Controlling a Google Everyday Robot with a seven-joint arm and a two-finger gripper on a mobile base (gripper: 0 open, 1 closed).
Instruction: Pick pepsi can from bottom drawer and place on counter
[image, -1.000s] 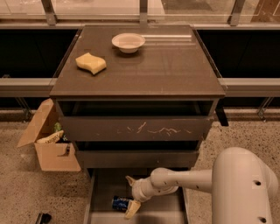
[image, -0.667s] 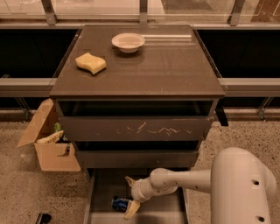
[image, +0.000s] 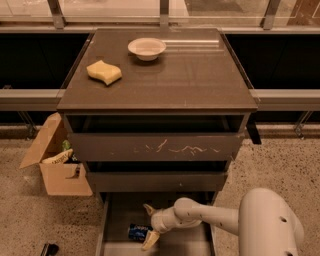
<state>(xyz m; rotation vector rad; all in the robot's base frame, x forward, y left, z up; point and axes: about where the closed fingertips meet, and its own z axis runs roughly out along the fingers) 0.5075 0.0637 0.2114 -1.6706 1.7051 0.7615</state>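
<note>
Lower than a second ago: hand (image: 146, 226) sits in the drawer (image: 120, 212), fingers apart around the can (image: 138, 233). Grasp not closed yet.

Change since the earlier pictures is minimal: the claw (image: 150, 226), inside the bottom drawer (image: 119, 215), has shifted very slightly, fingers spread. Its lower finger now lies marginally lower, against the right end of the pepsi can (image: 138, 232).
</note>
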